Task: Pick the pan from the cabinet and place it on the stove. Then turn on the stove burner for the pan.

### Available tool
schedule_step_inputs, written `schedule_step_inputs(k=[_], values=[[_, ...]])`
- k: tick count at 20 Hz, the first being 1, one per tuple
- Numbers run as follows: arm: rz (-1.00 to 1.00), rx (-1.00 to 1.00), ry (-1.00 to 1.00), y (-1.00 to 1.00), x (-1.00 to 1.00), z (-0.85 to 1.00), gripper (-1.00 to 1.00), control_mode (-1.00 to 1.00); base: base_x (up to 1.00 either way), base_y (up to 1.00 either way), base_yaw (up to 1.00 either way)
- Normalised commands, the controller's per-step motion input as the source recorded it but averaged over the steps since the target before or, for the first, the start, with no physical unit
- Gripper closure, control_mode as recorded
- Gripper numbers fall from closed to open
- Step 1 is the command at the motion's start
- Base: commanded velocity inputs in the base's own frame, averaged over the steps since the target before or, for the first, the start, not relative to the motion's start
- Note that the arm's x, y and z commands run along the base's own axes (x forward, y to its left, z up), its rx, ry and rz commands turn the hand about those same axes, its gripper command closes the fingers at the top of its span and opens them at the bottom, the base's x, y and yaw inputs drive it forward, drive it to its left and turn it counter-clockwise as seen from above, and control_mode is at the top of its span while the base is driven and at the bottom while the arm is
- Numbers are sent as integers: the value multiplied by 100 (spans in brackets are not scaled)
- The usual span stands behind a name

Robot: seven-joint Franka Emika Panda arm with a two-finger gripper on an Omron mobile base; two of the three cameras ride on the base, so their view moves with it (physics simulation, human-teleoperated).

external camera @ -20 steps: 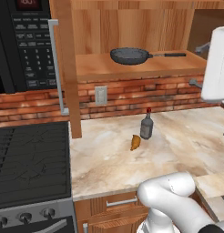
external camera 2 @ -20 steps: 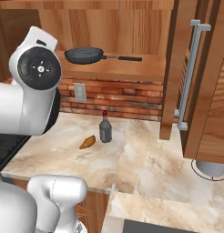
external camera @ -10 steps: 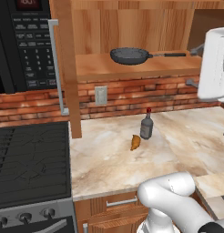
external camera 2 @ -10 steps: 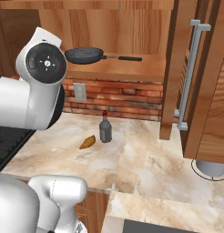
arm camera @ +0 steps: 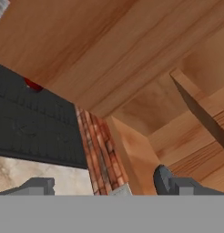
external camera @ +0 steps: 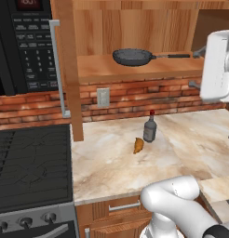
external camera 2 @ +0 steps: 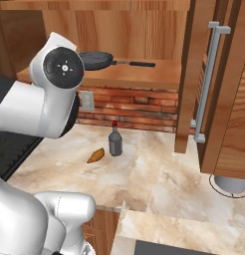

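- Pan (external camera: pixel 131 56) sits on the open cabinet (external camera: pixel 135 69) shelf, bowl toward the stove side, long thin handle pointing away along the shelf; nothing touches it.
- Over the last second the arm's upper links have swung: in the left base view the white forearm has slid a little toward the pan handle, and in the right base view the big round joint has drifted across and now covers the near edge of the pan.
- My read: the reach toward the shelf is under way but early, so pick-up, set-down and burner knob all remain to be done.
- Gripper (arm camera: pixel 102 186): jaws spread as wide as they go, holding nothing and touching nothing.
- Two dark fingertips (arm camera: pixel 163 179) rise at the bottom of the hand view with bare air between them.
- Ahead of the jaws lie wooden cabinet panels and a strip of brick wall (arm camera: pixel 98 145), with the dark stove (arm camera: pixel 32 123) off to one side.
- Pan is well apart from the jaws, so the hand has to turn toward the shelf before any grasp.
- Down on the counter (external camera: pixel 181 139), a small bottle (external camera: pixel 150 128) and an orange-brown scrap (external camera: pixel 138 145) lie far from the jaws.
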Motion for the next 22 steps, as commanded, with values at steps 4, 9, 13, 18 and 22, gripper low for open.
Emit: schedule_step_inputs(k=[4, 9, 13, 18, 22], values=[[0, 0, 9, -11, 26, 0, -100, -100, 0, 0, 0], [0, 0, 10, -4, 30, 0, -100, -100, 0, 0, 0], [0, 0, 3, -12, 27, -6, -100, -100, 0, 0, 0], [-1, 0, 0, -17, 21, -15, -100, -100, 0, 0, 0], [-3, 0, 0, -13, 20, -16, -100, -100, 0, 0, 0]])
